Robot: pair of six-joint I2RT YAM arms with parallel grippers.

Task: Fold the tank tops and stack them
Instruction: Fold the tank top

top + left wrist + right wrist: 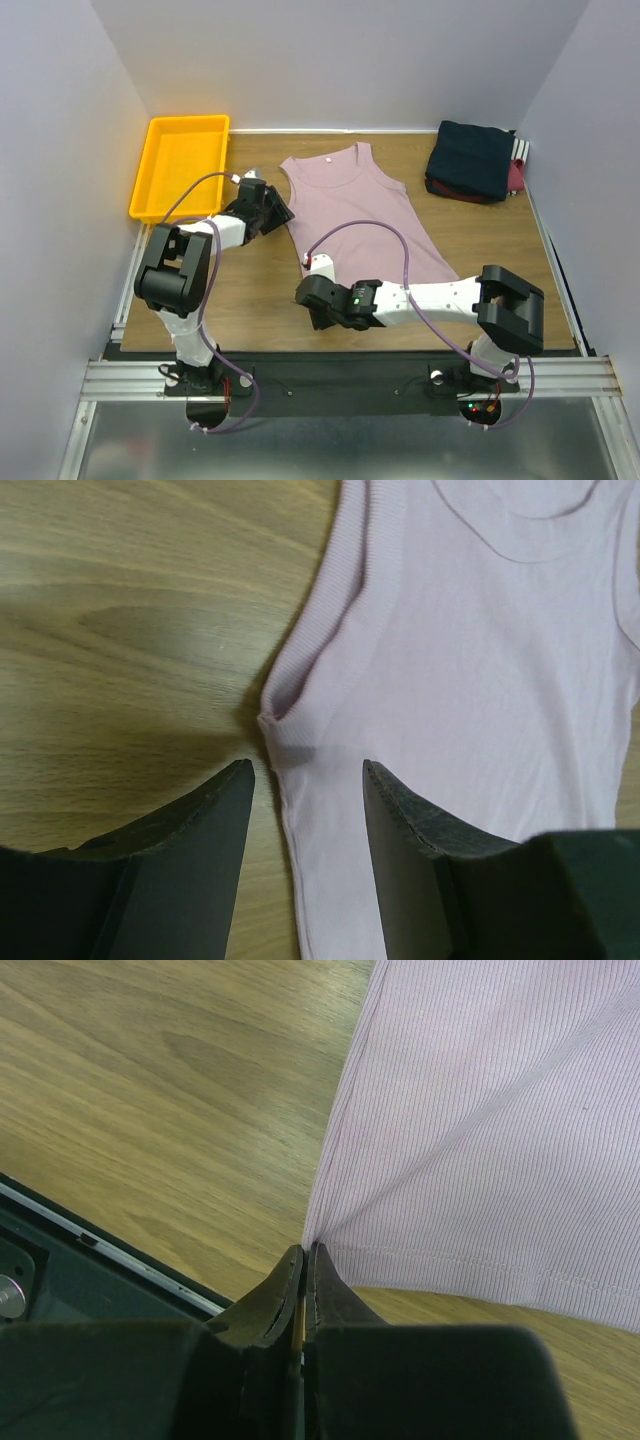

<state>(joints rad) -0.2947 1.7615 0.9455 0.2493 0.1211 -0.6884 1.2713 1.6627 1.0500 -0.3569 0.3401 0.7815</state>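
**Pink tank top (365, 215) held along its left edge: one gripper clamped, one open**

It lies flat in the middle of the tabletop (250, 290), neck toward the far edge and hem toward the near right, so its long axis slants far to near. The right gripper (305, 1252) is clenched on the near-left hem corner, and creases fan out from the pinch. The left gripper (305, 770) is released, its jaws straddling the armhole's lower corner on the same side edge without pinching it. The body of the cloth lies to the right of both, so the fold likely carries this edge rightward across the axis. The folded navy top (472, 158) sits at the far right corner.
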